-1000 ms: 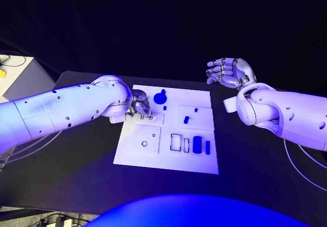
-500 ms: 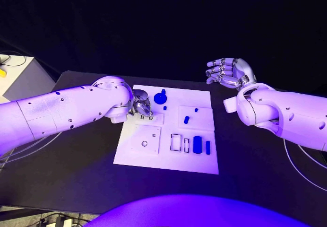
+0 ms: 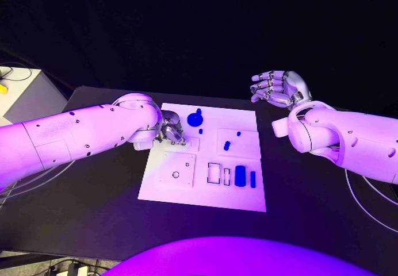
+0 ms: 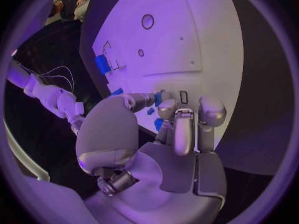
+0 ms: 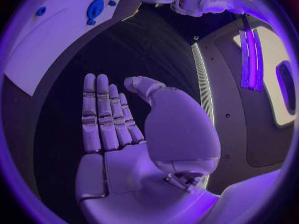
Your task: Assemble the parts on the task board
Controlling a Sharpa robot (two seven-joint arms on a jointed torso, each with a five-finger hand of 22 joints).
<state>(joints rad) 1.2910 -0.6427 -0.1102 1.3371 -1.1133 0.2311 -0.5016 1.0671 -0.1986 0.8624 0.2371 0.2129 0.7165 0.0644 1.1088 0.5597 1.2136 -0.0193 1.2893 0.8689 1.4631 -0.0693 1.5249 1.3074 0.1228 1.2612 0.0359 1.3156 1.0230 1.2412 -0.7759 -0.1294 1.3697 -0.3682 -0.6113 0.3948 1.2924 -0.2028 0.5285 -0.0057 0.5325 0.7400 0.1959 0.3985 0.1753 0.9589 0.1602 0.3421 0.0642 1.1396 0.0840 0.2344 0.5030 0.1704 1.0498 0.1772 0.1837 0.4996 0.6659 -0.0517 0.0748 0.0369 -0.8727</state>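
Note:
The white task board (image 3: 207,190) lies mid-table. My left hand (image 3: 172,129) hovers over its near-left upper area, above two small slots (image 3: 178,141). In the left wrist view the left hand (image 4: 171,134) curls down and its thumb and a finger pinch a small blue part (image 4: 159,97) just above the board (image 4: 206,35). A round blue part (image 3: 195,119) stands beside that hand. Other small blue parts (image 3: 226,145) and a longer blue part (image 3: 240,175) lie on the board. My right hand (image 3: 278,87) is raised beyond the board's far right corner, its palm (image 5: 118,129) bare and its fingers partly bent.
Recessed outlines (image 3: 214,172) and a square panel with a small hole (image 3: 176,174) mark the board's near half. A pale box (image 3: 20,92) stands at the table's far left. Cables (image 3: 41,175) trail under my left arm.
The left hand's fingers have shifted very slightly over the small slots. The right hand has not moved.

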